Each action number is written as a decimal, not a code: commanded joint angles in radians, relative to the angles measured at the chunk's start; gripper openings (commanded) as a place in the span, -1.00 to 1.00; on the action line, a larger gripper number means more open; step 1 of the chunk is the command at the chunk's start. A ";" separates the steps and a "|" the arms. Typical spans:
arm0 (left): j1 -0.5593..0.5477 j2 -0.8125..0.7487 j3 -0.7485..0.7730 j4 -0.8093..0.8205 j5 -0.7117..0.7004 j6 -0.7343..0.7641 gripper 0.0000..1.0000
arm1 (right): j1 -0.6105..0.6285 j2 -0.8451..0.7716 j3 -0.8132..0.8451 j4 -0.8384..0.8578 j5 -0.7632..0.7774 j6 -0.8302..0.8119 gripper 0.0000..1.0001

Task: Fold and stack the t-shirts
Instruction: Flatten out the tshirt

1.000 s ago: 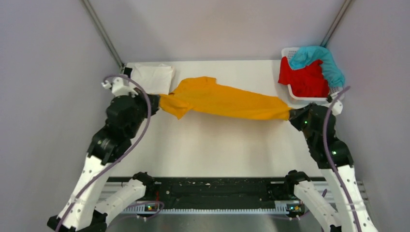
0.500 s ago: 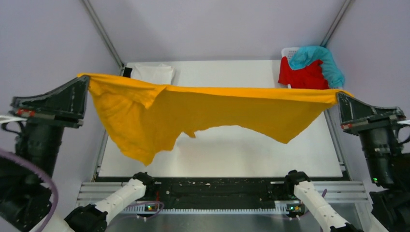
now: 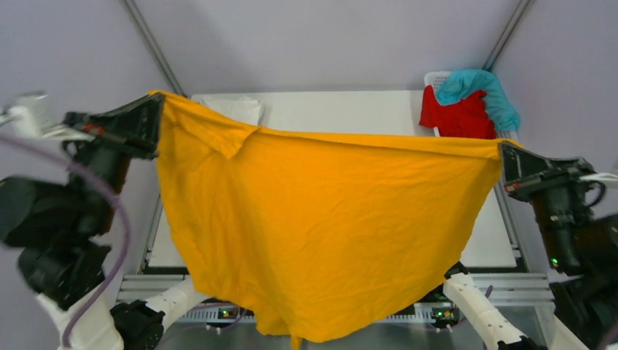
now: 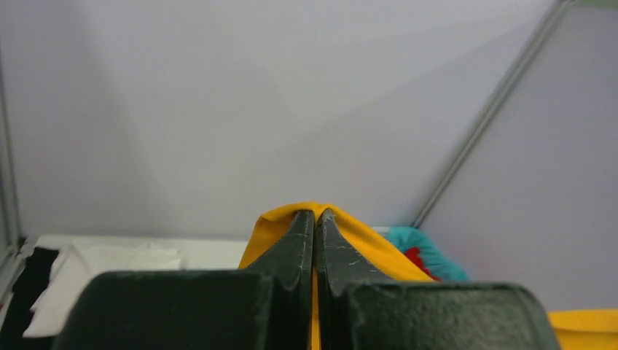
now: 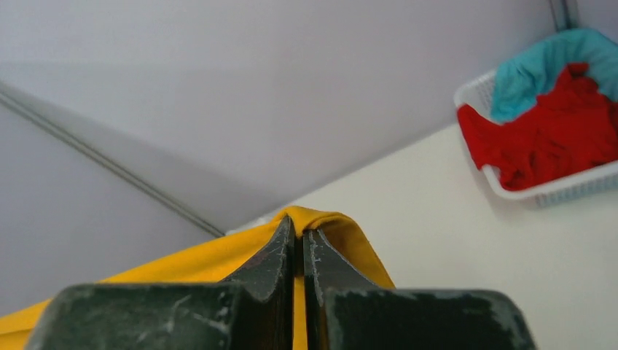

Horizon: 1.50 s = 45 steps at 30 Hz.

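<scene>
The place was a robot test cell, probably within a laboratory; plain grey panels [image 3: 328, 36] on metal struts [image 3: 154, 47] enclosed a white table [image 3: 342, 109].

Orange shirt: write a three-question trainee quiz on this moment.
1. True or false: the orange shirt is already folded.
2. What lies in the basket? A: red shirt and teal shirt. B: black shirt alone. C: nothing.
3. Fill in: the left tool and right tool are both ___ on the orange shirt.
Key: 1 false; 2 A; 3 shut.
</scene>
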 commanded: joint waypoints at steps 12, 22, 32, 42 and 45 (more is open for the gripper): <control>0.069 0.803 -0.516 0.356 -0.226 0.159 -0.94 | -0.009 0.371 -0.866 0.505 0.351 0.036 -1.00; 0.141 1.274 -0.077 0.082 -0.094 -0.005 0.97 | -0.077 0.774 -0.738 0.613 0.207 -0.048 0.79; 0.138 0.916 -0.610 0.315 0.260 -0.195 0.98 | -0.060 0.547 -1.043 0.772 -0.205 -0.046 0.97; 0.136 0.966 -0.755 0.464 0.363 -0.308 0.97 | 0.030 0.674 -1.179 0.933 -0.335 -0.032 0.97; 0.136 1.014 -0.728 0.477 0.379 -0.320 0.98 | 0.028 0.724 -1.187 0.934 -0.315 -0.031 0.97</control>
